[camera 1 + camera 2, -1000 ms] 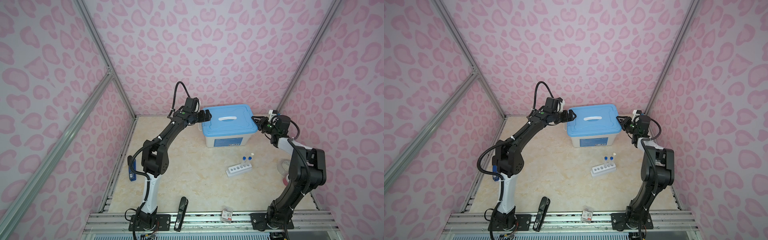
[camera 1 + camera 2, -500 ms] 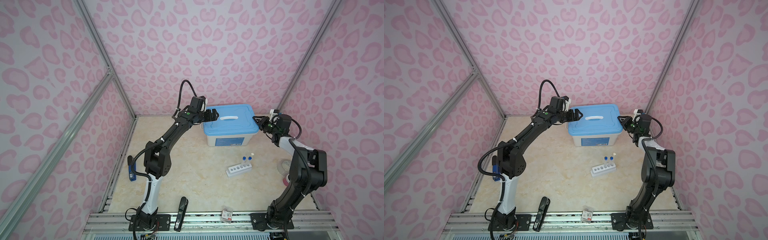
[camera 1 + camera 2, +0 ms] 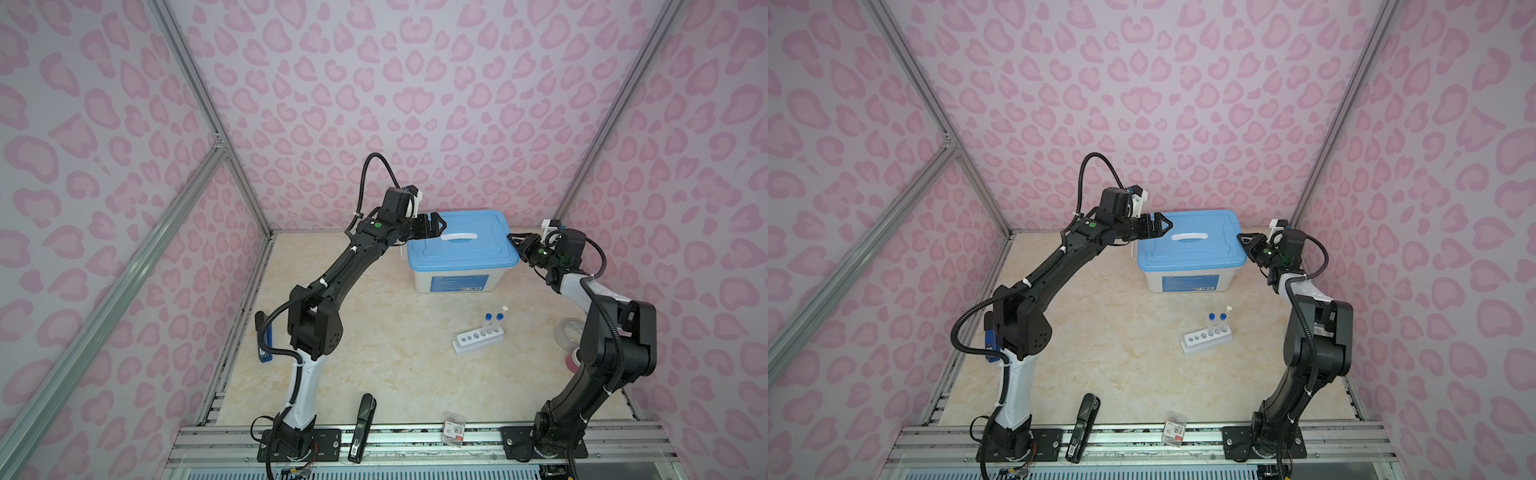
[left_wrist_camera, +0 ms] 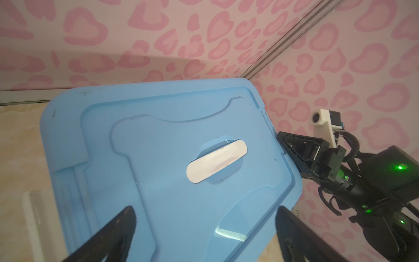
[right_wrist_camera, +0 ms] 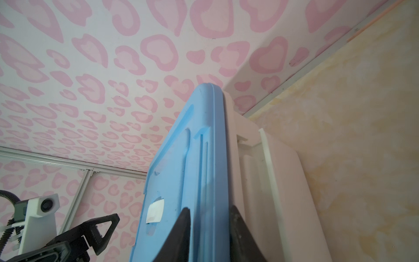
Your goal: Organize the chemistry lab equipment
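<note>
**Left gripper (image 3: 439,225) over the blue lid (image 3: 469,255), right gripper (image 5: 209,219) on its rim**

Since one second ago, the left gripper has travelled from the left edge of the blue lid to a place above it, close to the white handle (image 3: 459,237). In the left wrist view I see its jaws spread wide, and they hold nothing. The right gripper stays at the right edge of the lid and pinches the rim, with one jaw on each side of it. The lid sits on the white box (image 3: 455,282) at the back of the counter (image 3: 374,353). The white rack (image 3: 478,340) lies well in front of the box, and two blue-capped tubes (image 3: 488,323) stand at its right end.
</note>
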Robot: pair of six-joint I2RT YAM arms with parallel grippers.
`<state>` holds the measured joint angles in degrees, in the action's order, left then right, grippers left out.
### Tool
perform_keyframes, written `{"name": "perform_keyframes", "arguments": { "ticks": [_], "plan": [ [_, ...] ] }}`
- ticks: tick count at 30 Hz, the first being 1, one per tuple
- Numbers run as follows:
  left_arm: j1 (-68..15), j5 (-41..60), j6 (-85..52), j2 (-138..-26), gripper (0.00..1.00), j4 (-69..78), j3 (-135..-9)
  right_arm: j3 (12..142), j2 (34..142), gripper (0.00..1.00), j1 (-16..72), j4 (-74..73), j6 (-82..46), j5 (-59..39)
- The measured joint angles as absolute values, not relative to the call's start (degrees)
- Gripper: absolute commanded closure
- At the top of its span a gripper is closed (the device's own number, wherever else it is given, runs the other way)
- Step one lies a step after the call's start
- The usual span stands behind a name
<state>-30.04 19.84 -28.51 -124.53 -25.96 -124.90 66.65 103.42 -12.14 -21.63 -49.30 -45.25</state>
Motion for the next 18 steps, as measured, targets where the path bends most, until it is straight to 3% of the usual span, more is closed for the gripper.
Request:
{"name": "perform_keyframes", "arguments": {
  "ticks": [18],
  "plan": [
    [-30.3,20.8,-28.9,-125.1,0.02,-26.0,-125.6,68.4,103.0,0.68,-12.3,-12.4,-42.6,-43.2]
  ]
}}
